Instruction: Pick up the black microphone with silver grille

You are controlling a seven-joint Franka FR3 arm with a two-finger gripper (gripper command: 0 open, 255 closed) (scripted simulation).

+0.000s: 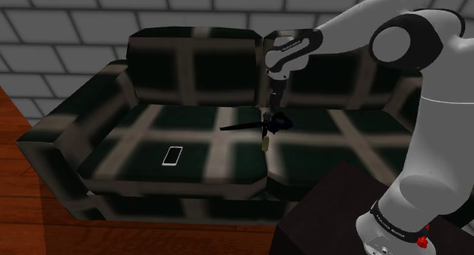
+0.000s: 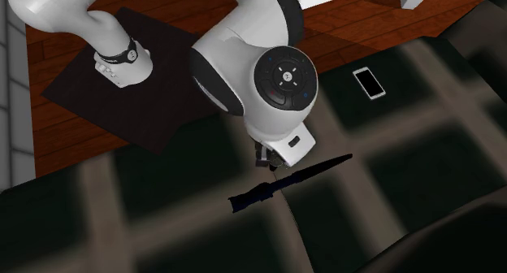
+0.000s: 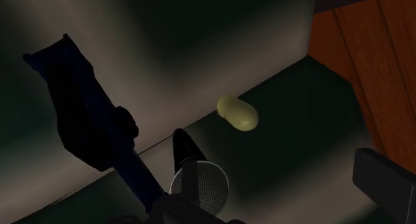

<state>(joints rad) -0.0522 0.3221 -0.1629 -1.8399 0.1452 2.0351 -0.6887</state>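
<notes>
The end effector (image 1: pixel 269 109) hangs from the white arm, pointing straight down over the seat of a dark green and black checked sofa with pale beige bands (image 1: pixel 76 140). It is near the seam between the two seat cushions. It is released. In the wrist view one black finger (image 3: pixel 387 186) stands far out to the side and touches nothing. The other finger is lost in the dark and cannot be made out.

The small black microphone with a round silver mesh grille (image 3: pixel 199 186) lies on the dark seat cushion directly below the end effector, close to its centre line and well apart from the visible finger. Its short black handle points away from the camera and its grille is nearest the hand. Nothing clasps it.

Just beside the microphone, on the side away from the visible finger, lies a long, dark blue, stick-like object with one broad end (image 3: pixel 87 123). Its thin shaft runs close along the grille. A little beyond the microphone lies a small, pale yellow, oval lump (image 3: pixel 237 113), apart from both.

A flat white-rimmed phone with a dark screen (image 1: pixel 173 155) lies on the same seat cushion as the microphone, well apart from the end effector, towards the shoulder view's left. Reddish-brown wooden floor (image 1: pixel 23 215) shows in front of the sofa, and a grey brick-patterned wall (image 1: pixel 76 18) rises behind it.
</notes>
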